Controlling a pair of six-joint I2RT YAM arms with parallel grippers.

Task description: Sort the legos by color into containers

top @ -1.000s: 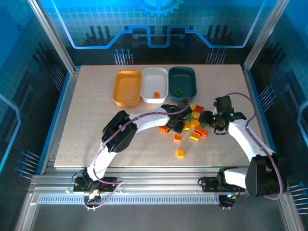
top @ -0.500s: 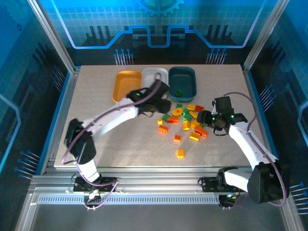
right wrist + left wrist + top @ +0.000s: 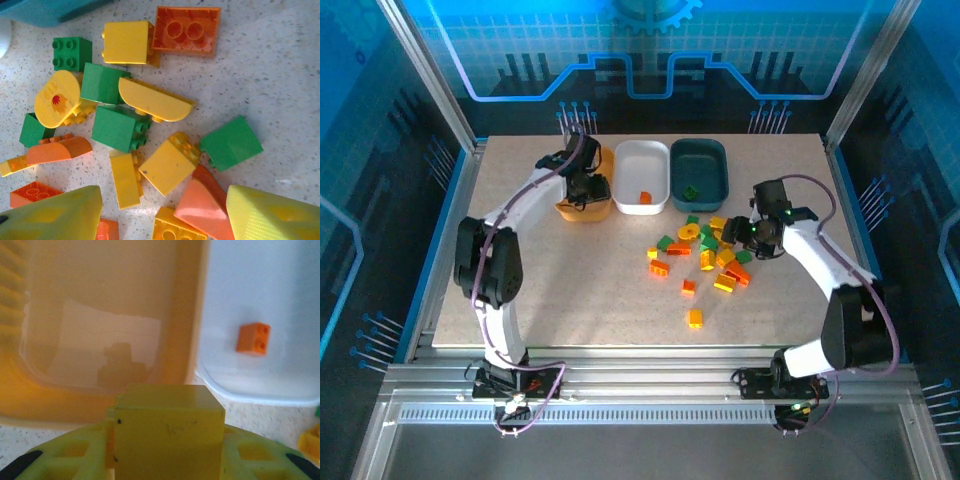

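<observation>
Now my left pincer [image 3: 586, 188] pinches a yellow brick [image 3: 167, 432] over the near edge of the yellow tray [image 3: 100, 300]. Just beside that, the white tray [image 3: 642, 165] holds one orange brick [image 3: 645, 197], and the teal tray [image 3: 700, 165] one green brick [image 3: 691, 191]. My right pincer [image 3: 164, 200] hangs spread over the loose pile [image 3: 710, 250] on the table [image 3: 520, 280]

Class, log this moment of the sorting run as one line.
left claw: shut on yellow brick, over orange-yellow tray | right claw: open, above loose pile | white tray: one orange brick
</observation>
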